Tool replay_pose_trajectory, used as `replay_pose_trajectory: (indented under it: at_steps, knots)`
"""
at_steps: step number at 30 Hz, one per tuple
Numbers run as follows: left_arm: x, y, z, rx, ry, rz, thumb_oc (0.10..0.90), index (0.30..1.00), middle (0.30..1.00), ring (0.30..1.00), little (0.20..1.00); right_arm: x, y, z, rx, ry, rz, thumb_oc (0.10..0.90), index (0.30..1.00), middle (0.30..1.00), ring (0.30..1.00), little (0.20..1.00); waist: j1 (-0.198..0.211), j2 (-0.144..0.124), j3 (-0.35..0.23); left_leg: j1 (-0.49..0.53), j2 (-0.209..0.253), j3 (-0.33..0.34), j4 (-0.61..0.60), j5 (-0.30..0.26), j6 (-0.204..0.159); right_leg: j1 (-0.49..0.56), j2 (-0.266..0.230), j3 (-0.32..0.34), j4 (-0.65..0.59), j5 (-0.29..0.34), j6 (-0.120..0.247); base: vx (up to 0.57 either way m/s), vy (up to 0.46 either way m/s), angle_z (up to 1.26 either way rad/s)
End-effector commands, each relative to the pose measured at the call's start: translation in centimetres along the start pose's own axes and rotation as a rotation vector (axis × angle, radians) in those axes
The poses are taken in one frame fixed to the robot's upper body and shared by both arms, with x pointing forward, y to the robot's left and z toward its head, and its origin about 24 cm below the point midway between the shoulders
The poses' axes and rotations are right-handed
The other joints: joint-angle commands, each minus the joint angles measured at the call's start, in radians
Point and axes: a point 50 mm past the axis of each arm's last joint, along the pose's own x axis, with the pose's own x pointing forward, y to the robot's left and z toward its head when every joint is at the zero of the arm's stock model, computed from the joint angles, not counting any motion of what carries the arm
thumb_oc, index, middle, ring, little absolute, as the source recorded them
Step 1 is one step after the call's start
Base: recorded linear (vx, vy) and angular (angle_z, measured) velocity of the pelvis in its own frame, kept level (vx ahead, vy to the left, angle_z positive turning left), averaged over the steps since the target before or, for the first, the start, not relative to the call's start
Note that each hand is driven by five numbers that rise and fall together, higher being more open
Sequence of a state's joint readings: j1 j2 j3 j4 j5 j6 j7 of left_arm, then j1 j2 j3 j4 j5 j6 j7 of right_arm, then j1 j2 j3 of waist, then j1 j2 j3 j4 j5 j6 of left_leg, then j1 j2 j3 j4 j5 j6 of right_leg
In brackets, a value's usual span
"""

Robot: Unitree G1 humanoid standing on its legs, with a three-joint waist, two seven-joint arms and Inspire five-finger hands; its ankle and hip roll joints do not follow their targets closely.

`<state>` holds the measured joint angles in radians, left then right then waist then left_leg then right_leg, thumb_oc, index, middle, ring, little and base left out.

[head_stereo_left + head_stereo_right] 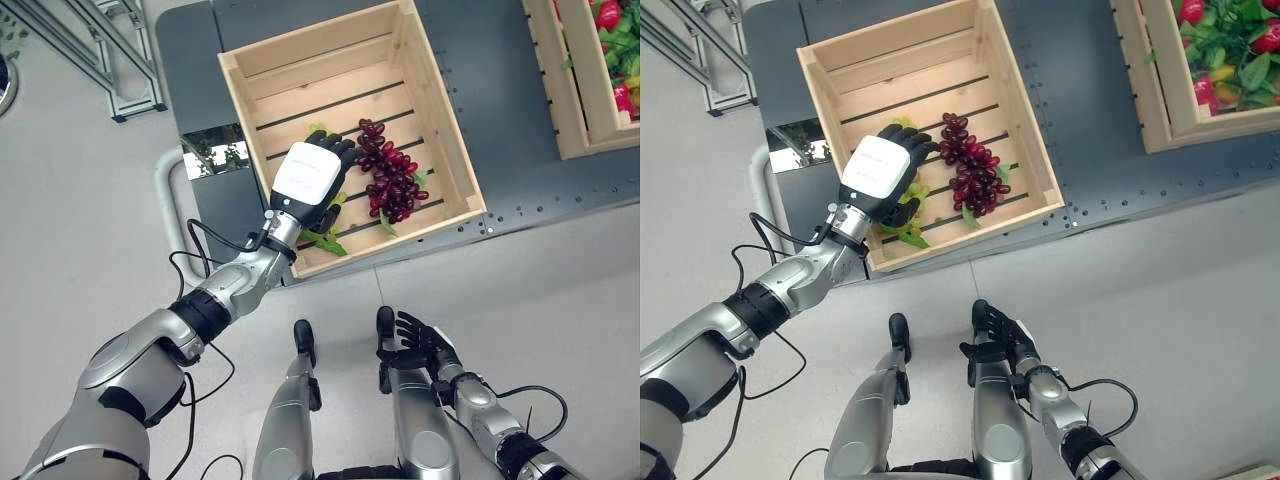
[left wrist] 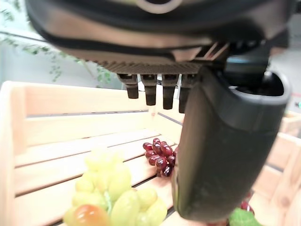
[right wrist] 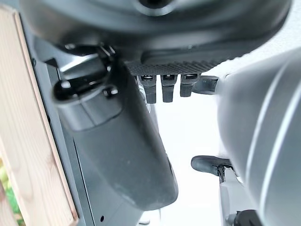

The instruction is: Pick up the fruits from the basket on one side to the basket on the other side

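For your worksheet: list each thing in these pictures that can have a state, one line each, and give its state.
Left hand: open, fingers relaxed, over the green grapes.
Right hand: open, hanging low, away from the crates.
Green grapes: lying in the near crate, under the left hand, not gripped.
Red grapes: lying in the near crate, untouched.
Near crate: upright, holding both grape bunches.
Far crate: upright, holding red fruit and leaves.

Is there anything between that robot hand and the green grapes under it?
Nothing. In the left wrist view the left hand hangs open over the green grapes, with just a gap and the crate's slats showing.
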<state>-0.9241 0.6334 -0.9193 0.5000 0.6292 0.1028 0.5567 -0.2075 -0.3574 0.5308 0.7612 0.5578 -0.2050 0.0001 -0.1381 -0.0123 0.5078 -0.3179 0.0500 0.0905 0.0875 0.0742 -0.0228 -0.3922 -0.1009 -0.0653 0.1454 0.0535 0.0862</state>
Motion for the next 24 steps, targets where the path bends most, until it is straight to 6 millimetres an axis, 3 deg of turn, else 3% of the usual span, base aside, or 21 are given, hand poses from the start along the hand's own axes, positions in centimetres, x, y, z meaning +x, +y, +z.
replay_pose_trajectory:
  at_steps: [1,6,12,24]
  knots:
    - [3.9,5.3,0.0,0.165,-0.055,0.177,0.8,0.9,0.9,0.9,0.9,-0.3,0.0,1.9,-0.011,-0.108,0.018,0.8,0.9,0.9,0.9,0.9,-0.01,-0.011,0.012,-0.091,0.014,-0.046,0.132,-0.019,-0.019,0.018,0.019,0.039,0.066,-0.027,-0.038,0.0,0.0,0.0]
    - [4.1,5.3,0.0,0.251,-0.065,0.11,0.8,0.9,0.9,0.9,0.9,-0.2,-0.3,2.2,-0.018,-0.107,0.007,0.8,0.9,0.9,0.9,0.9,-0.016,-0.008,0.012,-0.102,0.013,-0.04,0.139,-0.022,-0.021,0.01,0.018,0.039,0.067,-0.028,-0.038,0.01,0.008,-0.02]
    - [3.9,4.8,-1.7,0.36,0.035,-0.005,0.8,0.9,0.9,0.9,0.9,-0.2,-0.8,2.3,-0.019,-0.104,0.002,0.8,0.9,0.9,0.9,0.9,-0.019,-0.007,0.012,-0.117,0.014,-0.033,0.15,-0.024,-0.022,0.0,0.013,0.034,0.067,-0.029,-0.037,0.0,0.0,0.0]
    - [3.3,4.4,-4.8,0.466,0.197,-0.036,0.8,0.9,0.9,0.9,0.9,-0.1,-0.3,2.4,0.007,-0.114,-0.009,0.8,0.9,0.9,0.9,0.9,-0.008,-0.016,0.012,-0.141,0.012,-0.04,0.163,-0.025,-0.02,-0.02,0.015,0.02,0.074,-0.03,-0.038,0.0,0.0,0.0]
